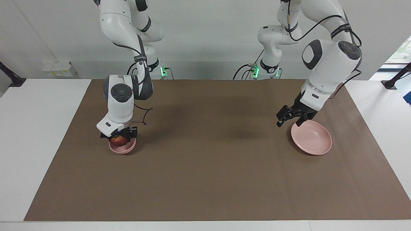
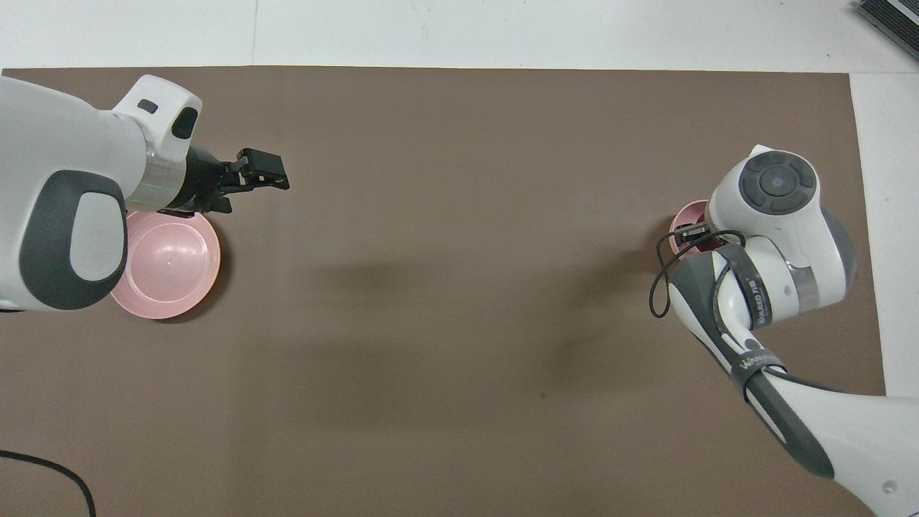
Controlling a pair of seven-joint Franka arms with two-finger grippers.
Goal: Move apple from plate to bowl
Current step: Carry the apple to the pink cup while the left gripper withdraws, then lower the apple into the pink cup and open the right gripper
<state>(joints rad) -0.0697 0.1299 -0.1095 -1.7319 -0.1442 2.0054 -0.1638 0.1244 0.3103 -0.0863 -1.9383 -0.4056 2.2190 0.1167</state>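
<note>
Apple (image 1: 118, 140) sits in bowl (image 1: 123, 148), lower left of your facing view, pinched by right gripper (image 1: 119, 136); left gripper (image 1: 290, 119) spread above plate (image 1: 313, 139) edge.

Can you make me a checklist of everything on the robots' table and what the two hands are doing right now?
Surface: brown mat over a white table.
Apple: dark red apple sits in the bowl, between the right hand's fingers.
Bowl: small pink bowl toward the right arm's end.
Plate: flat pink plate toward the left arm's end, nothing on it.
Clutter: nothing seen.
Right hand: right hand is down at the bowl, around the apple; grip or release cannot be told.
Left hand: left hand hangs open over the plate's edge, holding nothing.
Cables: black loop on the right arm; black cable at the mat's near edge.
Surroundings: white wall, green lights at the arm bases.
</note>
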